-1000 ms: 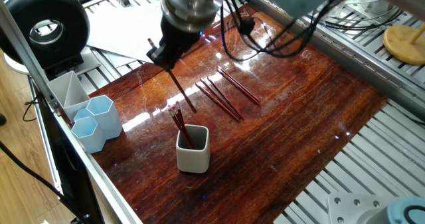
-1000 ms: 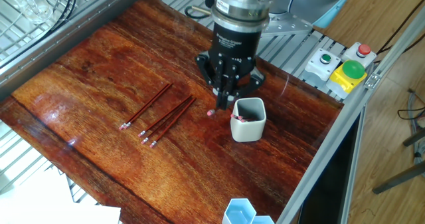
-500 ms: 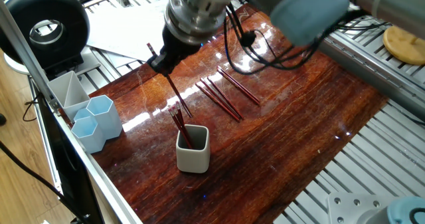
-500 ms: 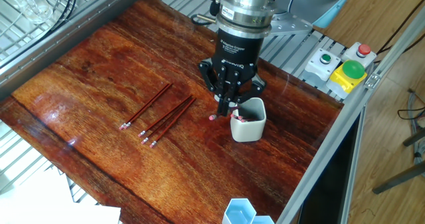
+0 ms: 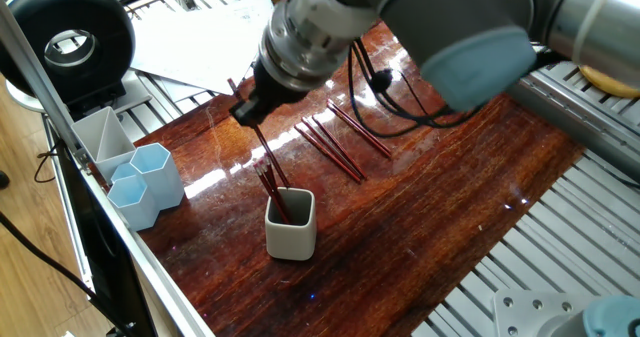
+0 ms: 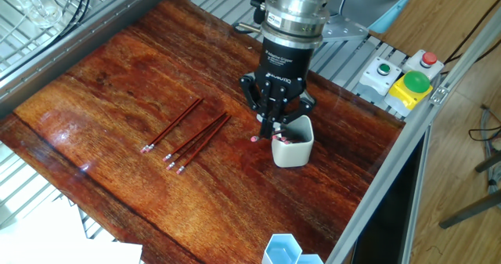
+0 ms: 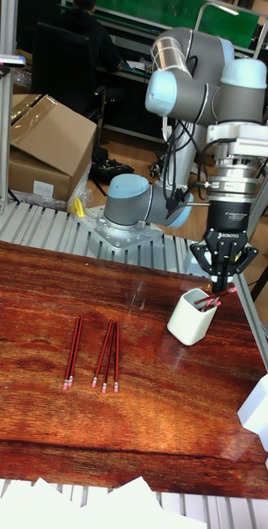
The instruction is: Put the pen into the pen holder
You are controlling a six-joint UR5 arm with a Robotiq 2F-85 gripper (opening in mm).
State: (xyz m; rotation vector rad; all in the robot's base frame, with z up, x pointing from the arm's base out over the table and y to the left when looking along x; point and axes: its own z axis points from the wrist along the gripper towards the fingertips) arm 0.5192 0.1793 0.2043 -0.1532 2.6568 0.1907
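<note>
Red-brown wood of the counter fills all three of my views. My gripper hangs well above the rim of the pen holder, its fingers closed on the pen, a thin red stick that slants down from the fingers toward the cup. In one fixed view the pen's lower end sits right at the holder's mouth among the pens already standing inside; I cannot tell whether its tip is past the rim.

The arm comes down nearly vertical in the tall fixed view, wrist stacked straight over the gripper, with the elbow and shoulder links folded behind and above it. One fixed view shows the wrist tilted instead, the gripper angled toward the cup.

The other fixed view shows the pink end of the pen just beside the holder's wall, on the gripper's far side from the cup's centre. The tall view shows the holder below and to the left of the gripper, red pens poking out of it.

Well away from the gripper, five spare pens lie flat on the counter, two together and three close together. Only one fixed view shows the pale blue hexagonal cups and the grey tray whole, off past the holder from the gripper. Only the other fixed view shows the button box beyond the counter's edge.
</note>
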